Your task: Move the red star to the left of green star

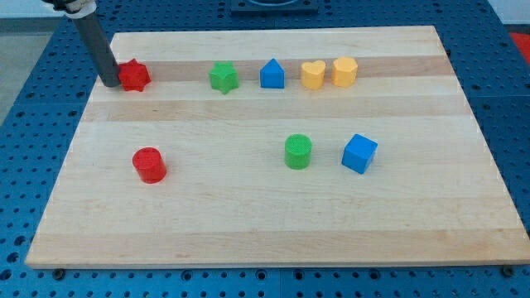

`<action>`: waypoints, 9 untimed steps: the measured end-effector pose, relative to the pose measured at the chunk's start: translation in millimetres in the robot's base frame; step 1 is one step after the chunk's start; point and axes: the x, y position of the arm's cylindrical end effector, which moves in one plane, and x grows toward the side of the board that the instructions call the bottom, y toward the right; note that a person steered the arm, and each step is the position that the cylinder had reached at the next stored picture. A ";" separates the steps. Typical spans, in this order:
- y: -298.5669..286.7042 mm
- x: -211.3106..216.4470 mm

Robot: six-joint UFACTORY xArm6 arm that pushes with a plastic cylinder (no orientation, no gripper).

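The red star (134, 75) lies near the view's top left of the wooden board (273, 223). The green star (223, 77) lies to its right in the same row, about a hundred pixels away. My tip (110, 83) stands right at the red star's left side, touching or nearly touching it. The dark rod rises from there to the view's top left corner.
Right of the green star stand a blue triangular block (272, 74), a yellow heart (312, 74) and a yellow hexagon (344, 72). Lower down are a red cylinder (150, 165), a green cylinder (298, 151) and a blue cube (359, 153).
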 end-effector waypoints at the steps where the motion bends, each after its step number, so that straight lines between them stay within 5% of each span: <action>1: -21.5 -1.4; 3: -25.9 -28.6; 7: 71.0 -31.8; 9: -6.3 -53.7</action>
